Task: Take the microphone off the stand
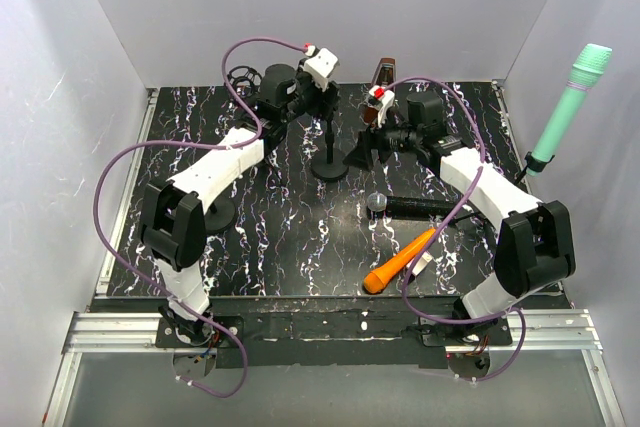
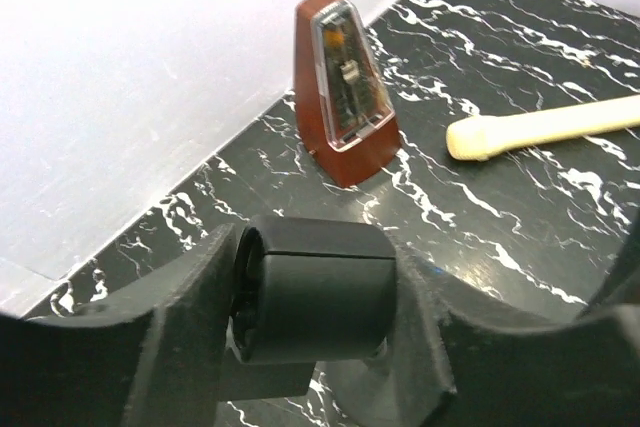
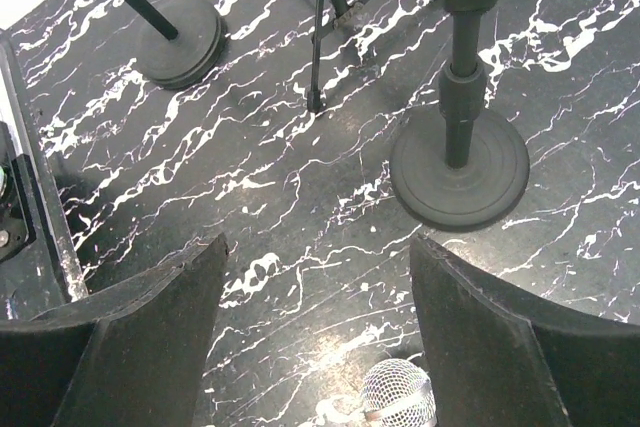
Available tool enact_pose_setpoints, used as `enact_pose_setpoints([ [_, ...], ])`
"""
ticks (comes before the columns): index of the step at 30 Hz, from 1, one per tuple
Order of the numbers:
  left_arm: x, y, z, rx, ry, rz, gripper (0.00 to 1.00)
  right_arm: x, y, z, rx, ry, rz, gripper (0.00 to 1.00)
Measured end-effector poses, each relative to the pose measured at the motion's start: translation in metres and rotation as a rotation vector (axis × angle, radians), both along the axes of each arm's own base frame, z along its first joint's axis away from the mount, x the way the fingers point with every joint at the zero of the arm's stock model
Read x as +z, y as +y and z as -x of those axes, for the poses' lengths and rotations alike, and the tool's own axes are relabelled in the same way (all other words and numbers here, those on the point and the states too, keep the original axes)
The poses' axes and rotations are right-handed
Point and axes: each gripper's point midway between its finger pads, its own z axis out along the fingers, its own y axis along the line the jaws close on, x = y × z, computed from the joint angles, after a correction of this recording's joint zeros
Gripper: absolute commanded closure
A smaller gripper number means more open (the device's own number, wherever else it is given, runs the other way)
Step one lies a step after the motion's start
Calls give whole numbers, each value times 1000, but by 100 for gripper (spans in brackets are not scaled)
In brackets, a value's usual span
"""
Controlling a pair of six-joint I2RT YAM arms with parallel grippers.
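The black microphone lies flat on the marbled table, and its silver mesh head shows at the bottom of the right wrist view. My right gripper hangs open above it with nothing between its fingers; in the top view this gripper is right of the stand. The stand rises from a round base. Its black clip is empty. My left gripper is closing on the clip, one finger on each side; the top view shows it at the stand's top.
An orange microphone lies near the front. A green microphone leans at the right wall. A brown metronome stands by the back wall. Another round stand base and a tripod are further left.
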Motion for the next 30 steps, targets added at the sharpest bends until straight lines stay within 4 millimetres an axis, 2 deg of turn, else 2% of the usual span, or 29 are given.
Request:
enact_pose_setpoints([
  [1,1,1,-2,2,-21,-14,64,-1,0,0,-2,4,0,20],
  [4,6,5,-7,12,-66,-31,94,-6,-1,2,-7,24,5,21],
  [5,5,6,-8,13,-80,-37,97,-8,-2,3,-9,29,6,21],
  [14,1,7,4,14,-177,-35,100,-30,-7,10,-30,81,26,22],
  [21,-2,-29,44,-81,-338,-133,100,-36,-10,10,-44,68,39,24],
  [25,-16,-38,62,-114,-396,-200,100,-35,-10,7,-31,27,48,23],
  [30,-42,-34,67,-122,-377,-254,100,-36,-16,10,0,-22,87,24],
])
